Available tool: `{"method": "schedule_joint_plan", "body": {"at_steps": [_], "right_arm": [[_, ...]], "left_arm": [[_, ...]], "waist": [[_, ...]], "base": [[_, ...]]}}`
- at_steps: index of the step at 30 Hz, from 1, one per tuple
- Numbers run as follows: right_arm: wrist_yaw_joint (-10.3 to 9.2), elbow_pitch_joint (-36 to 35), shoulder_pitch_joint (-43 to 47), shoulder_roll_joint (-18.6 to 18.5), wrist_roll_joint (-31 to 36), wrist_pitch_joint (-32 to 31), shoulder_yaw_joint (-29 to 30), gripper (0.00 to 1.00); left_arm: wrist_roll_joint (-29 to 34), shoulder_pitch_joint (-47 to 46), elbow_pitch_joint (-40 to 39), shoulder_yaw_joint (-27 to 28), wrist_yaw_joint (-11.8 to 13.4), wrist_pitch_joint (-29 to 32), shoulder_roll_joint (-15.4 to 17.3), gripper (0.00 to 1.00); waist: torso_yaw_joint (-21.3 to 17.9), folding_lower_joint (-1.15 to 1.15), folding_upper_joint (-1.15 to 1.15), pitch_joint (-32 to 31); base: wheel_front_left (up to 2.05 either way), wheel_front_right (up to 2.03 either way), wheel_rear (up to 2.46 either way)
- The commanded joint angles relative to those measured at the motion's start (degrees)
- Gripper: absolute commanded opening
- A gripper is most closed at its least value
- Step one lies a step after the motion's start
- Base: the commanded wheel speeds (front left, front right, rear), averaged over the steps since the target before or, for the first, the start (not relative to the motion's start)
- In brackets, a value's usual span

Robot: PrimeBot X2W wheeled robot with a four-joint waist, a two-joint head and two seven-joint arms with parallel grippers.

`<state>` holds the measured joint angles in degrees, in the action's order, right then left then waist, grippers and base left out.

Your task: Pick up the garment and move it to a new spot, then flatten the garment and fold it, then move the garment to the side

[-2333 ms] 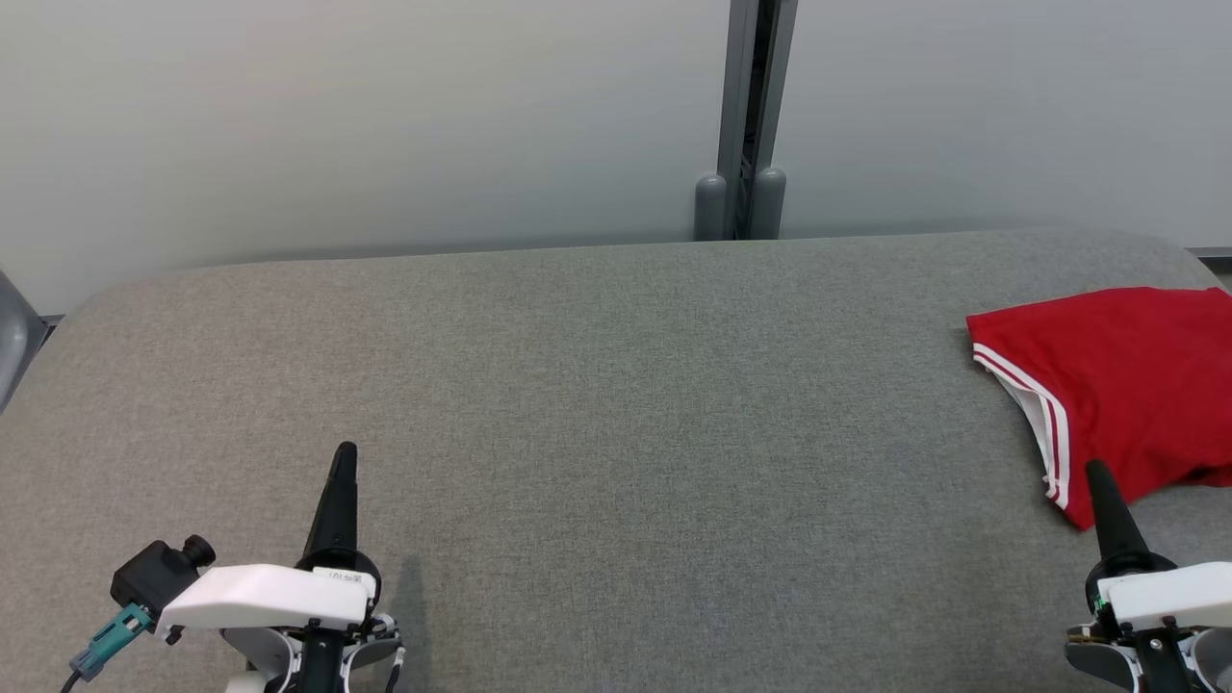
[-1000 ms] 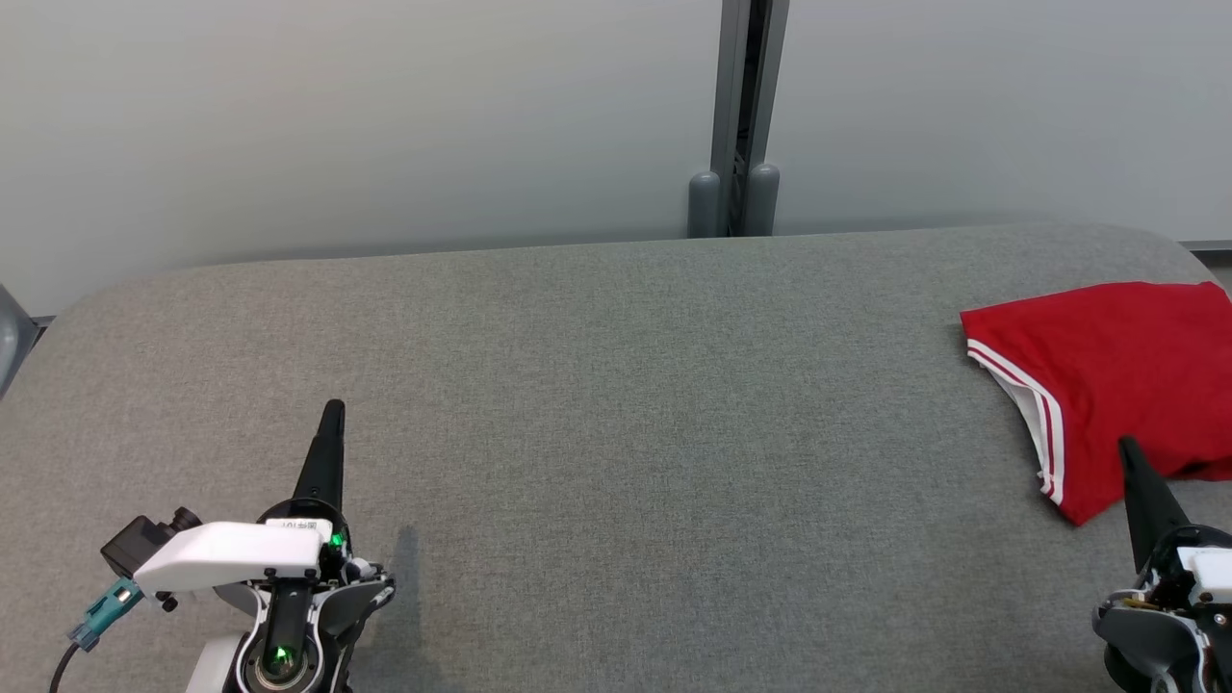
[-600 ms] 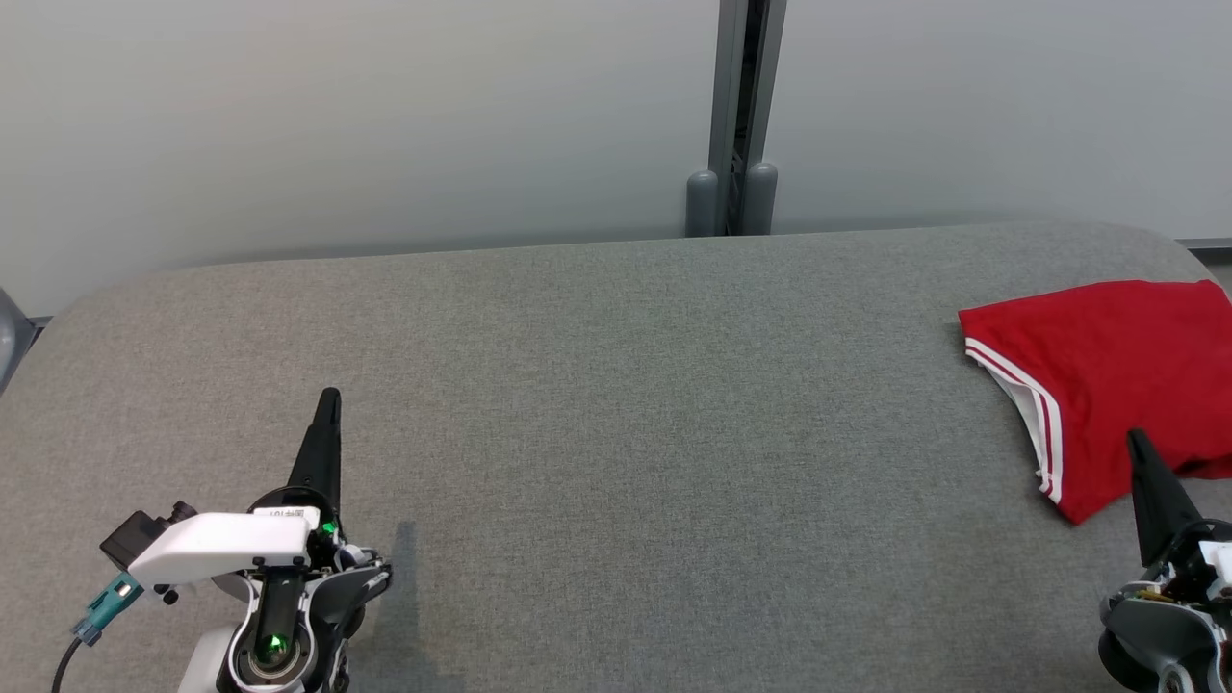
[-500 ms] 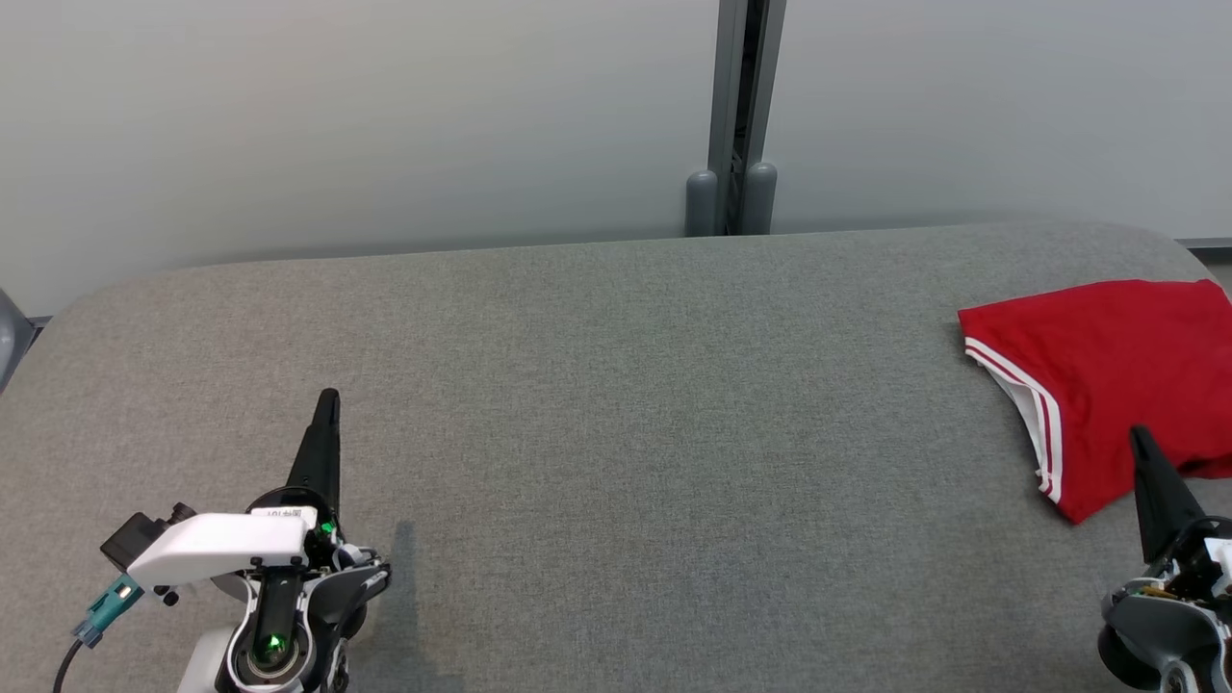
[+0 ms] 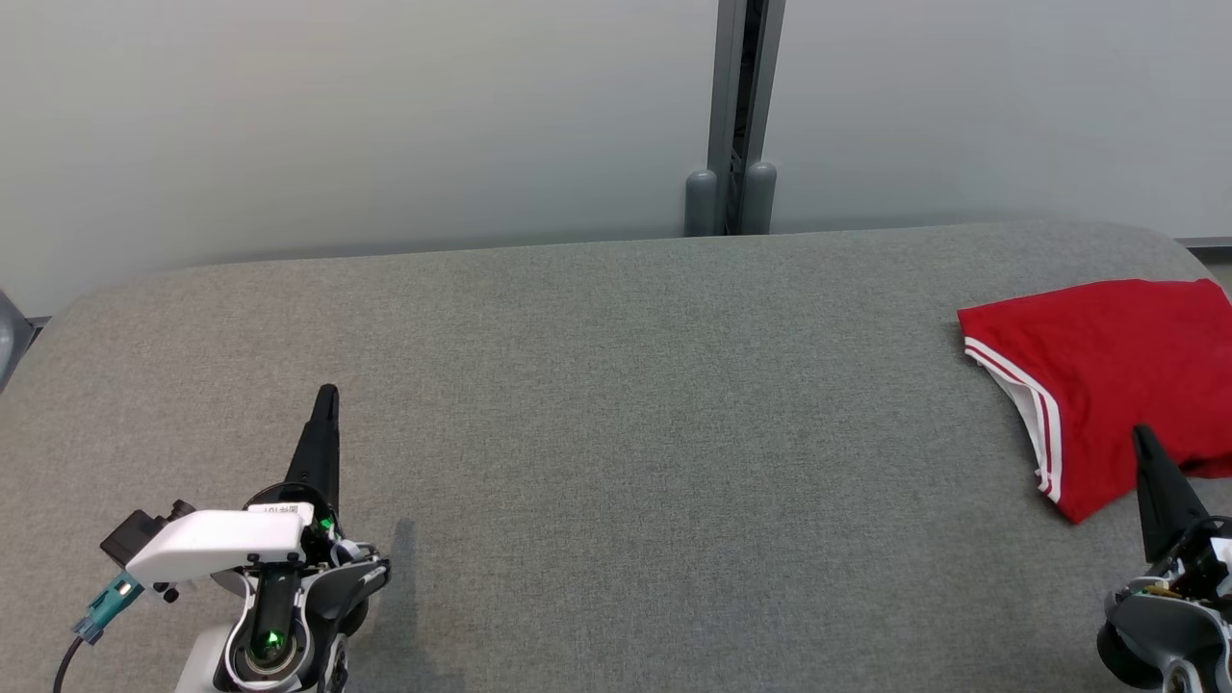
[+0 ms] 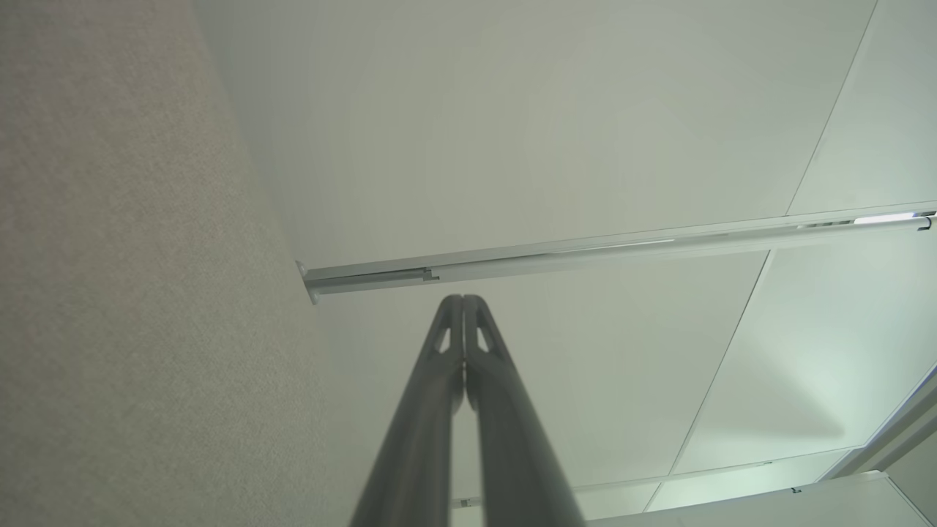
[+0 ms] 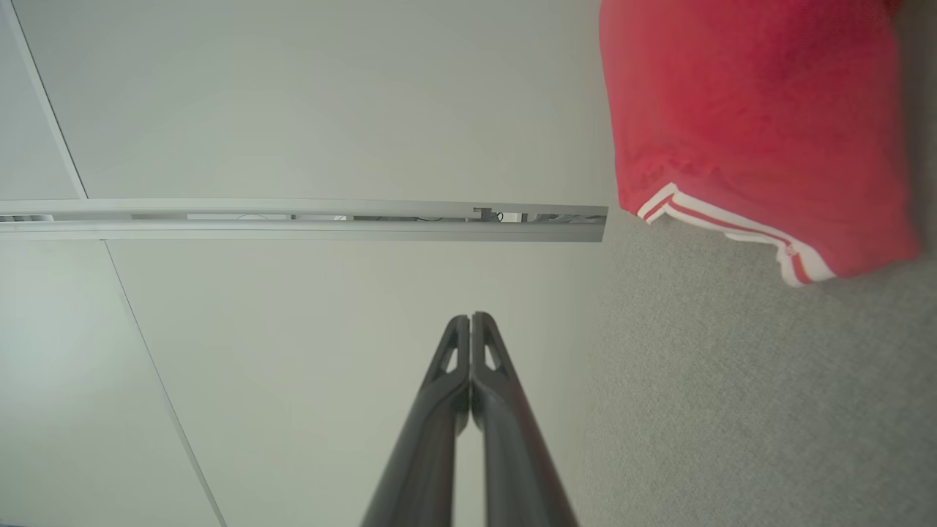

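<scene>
Over at the right end of the grey desk (image 5: 616, 404) lies the red garment (image 5: 1121, 371), folded, its white-striped hem facing the desk's middle. The right jaws are pressed together, holding nothing, over the near right corner, close to the garment's near edge. The left jaws, likewise pressed together and holding nothing, hang above the desk's near left part, well apart from the garment.

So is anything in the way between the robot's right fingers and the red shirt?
Nothing visible is in the way. The right fingers, shut, are close to the near edge of the red shirt, and the right wrist view shows no object between them.
</scene>
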<state>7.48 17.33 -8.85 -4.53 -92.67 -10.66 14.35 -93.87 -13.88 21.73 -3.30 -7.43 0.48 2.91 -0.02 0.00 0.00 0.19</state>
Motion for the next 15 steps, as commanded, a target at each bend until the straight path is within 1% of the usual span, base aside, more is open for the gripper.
{"method": "schedule_joint_plan", "body": {"at_steps": [1,15], "right_arm": [[0.02,0.04,-0.36,-0.35,0.07,-0.46,0.2,0.0],[0.02,0.04,-0.43,-0.18,0.31,-0.6,0.44,0.0]], "left_arm": [[-0.22,-0.89,0.04,0.25,-0.21,0.02,0.2,0.0],[-0.12,-0.86,0.04,0.32,-0.21,0.09,0.16,0.0]], "waist": [[0.0,0.0,0.0,0.0],[0.0,0.0,0.0,0.0]], "base": [[0.0,0.0,0.0],[0.0,0.0,0.0]]}}
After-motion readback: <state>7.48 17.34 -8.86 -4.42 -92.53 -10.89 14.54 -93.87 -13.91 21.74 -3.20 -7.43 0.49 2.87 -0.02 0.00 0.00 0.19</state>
